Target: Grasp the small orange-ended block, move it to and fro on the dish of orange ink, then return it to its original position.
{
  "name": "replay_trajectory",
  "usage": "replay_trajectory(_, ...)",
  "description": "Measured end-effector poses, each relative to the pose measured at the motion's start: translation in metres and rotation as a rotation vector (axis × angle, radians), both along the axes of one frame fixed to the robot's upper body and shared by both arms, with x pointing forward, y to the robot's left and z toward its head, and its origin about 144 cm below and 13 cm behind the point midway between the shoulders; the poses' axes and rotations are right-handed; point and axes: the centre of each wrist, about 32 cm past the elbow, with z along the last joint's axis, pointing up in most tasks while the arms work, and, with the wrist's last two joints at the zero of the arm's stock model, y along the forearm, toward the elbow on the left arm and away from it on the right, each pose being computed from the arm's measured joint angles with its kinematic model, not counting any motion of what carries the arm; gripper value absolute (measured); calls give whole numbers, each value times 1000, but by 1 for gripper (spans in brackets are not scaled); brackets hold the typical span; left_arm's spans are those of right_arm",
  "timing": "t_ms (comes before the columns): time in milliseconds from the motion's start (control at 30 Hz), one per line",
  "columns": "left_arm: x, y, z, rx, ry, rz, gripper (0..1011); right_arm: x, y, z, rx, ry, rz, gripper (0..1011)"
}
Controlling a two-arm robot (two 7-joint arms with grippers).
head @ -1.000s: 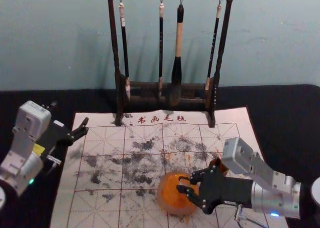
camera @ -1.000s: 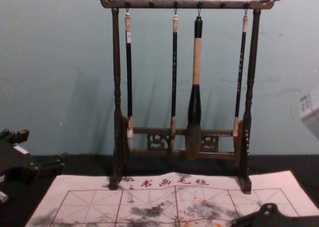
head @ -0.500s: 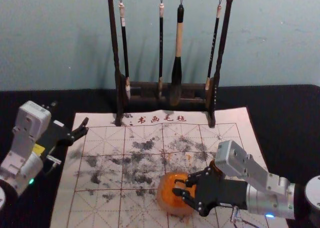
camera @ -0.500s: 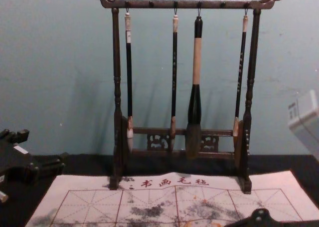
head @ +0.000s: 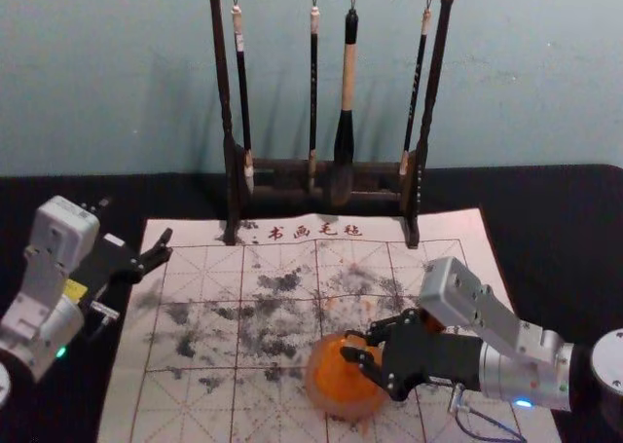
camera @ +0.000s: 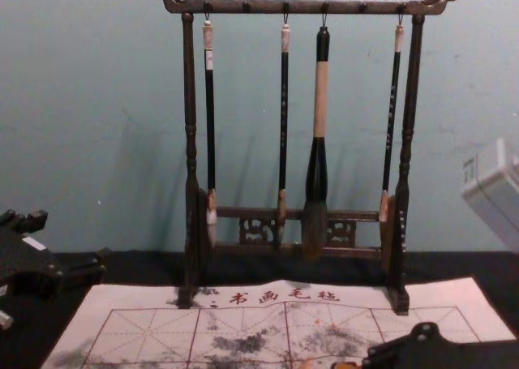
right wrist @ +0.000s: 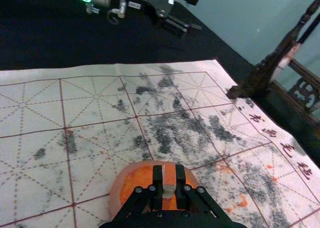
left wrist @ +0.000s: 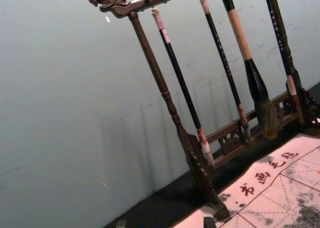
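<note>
Orange-and-white small block, clamped in black right pincer, over round orange-ink dish. Sideways drag could twist block or shift dish. Black left pincer idles apart, left side.

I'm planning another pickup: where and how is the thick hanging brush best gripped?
Probably by the pale, straight stretch of the handle, coming level from the front: the thick brush hangs upright by a loop, with the wall behind and bristles below.
</note>
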Motion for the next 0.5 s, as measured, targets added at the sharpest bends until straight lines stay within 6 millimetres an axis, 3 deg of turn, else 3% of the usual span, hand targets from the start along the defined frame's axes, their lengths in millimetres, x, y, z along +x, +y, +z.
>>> replay_trajectory(500,0,0,0,0,0,0,1001,2,-7,1,-7,-6,-26,99)
